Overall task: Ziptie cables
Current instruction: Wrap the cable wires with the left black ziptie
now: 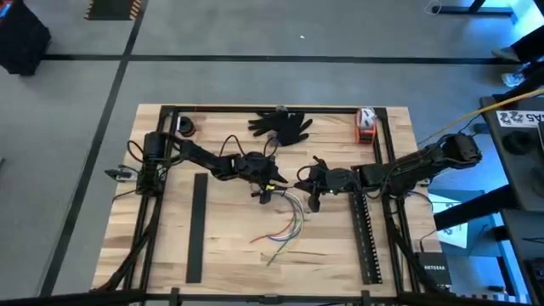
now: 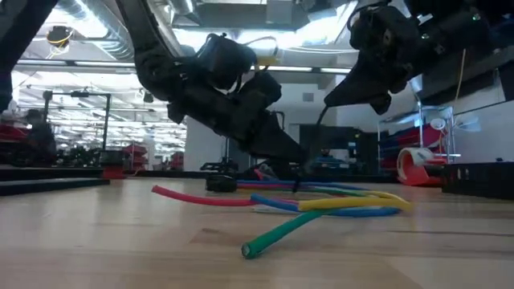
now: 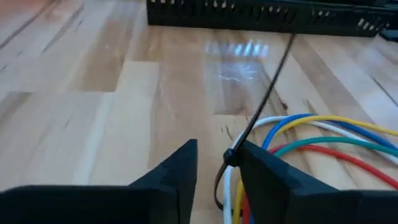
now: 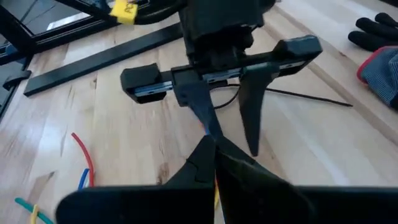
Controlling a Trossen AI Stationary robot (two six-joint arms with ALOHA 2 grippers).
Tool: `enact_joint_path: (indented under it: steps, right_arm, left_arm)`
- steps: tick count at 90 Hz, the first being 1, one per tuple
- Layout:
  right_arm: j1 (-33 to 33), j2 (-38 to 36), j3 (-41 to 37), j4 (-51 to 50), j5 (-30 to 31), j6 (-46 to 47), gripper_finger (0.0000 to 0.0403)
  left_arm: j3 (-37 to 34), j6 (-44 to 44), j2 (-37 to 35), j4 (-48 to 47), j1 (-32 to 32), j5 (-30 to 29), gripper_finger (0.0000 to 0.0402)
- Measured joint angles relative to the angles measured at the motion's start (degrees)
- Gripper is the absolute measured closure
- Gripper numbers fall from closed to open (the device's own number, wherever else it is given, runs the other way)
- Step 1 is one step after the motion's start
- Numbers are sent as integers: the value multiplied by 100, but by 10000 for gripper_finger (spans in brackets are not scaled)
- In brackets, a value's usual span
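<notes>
The cables (image 1: 289, 219), red, green, yellow, blue and white, lie on the wooden table and fan out toward its near edge (image 2: 321, 205). A black zip tie (image 3: 264, 99) loops the bundle at its far end, with its head (image 3: 230, 155) on the bundle. My left gripper (image 3: 217, 168) stands open over that end (image 1: 265, 191), with the bundle between its fingers. My right gripper (image 4: 214, 146) is shut just to the right (image 1: 304, 185), raised above the table. The tie's tail runs up toward it. My left gripper comes slanting down from the table's left. The banded end of the bundle and the tie's head (image 3: 231, 157) sit against the inner side of one finger (image 3: 267, 177); the other finger stands apart. The cables rest on the table. My right gripper is shut on the zip tie's tail, which rises straight from the head toward it (image 3: 283, 59). Its own fingers hide the place of contact. It comes from the table's right.
Black gloves (image 1: 280, 126) lie at the far edge, with a dark roll (image 1: 185, 127) and a red-and-white object (image 1: 365, 123) at the far corners. Long black bars lie on the left (image 1: 197, 225) and right (image 1: 367, 238), the right one slotted. Another thin black strip (image 4: 311, 98) lies beyond the left gripper.
</notes>
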Motion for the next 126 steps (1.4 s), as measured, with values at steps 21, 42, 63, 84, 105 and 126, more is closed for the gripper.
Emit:
enact_joint_path:
  steps: [21, 42, 63, 84, 105, 126]
  right_arm:
    - [0, 0, -1, 130, 62, -1, 403]
    - [7, -325, 561, -422, 443, -270, 403]
    - [7, -791, 1670, -2386, 816, -851, 403]
    - [7, -866, 2515, -3546, 1020, -1130, 403]
    - [4, -866, 2651, -3708, 1122, -1154, 403]
    - [-3, -626, 2809, -3909, 763, -607, 391]
  left_arm:
    - [0, 130, 0, -31, -12, 11, 386]
    - [10, 161, -22, -626, -124, 4, 392]
    - [-91, 275, -56, -803, -262, -2, 396]
    - [-92, 408, -59, -752, -320, -35, 397]
    - [-109, 58, -43, -920, -320, -34, 397]
    - [165, -657, -17, -1238, -321, -8, 322]
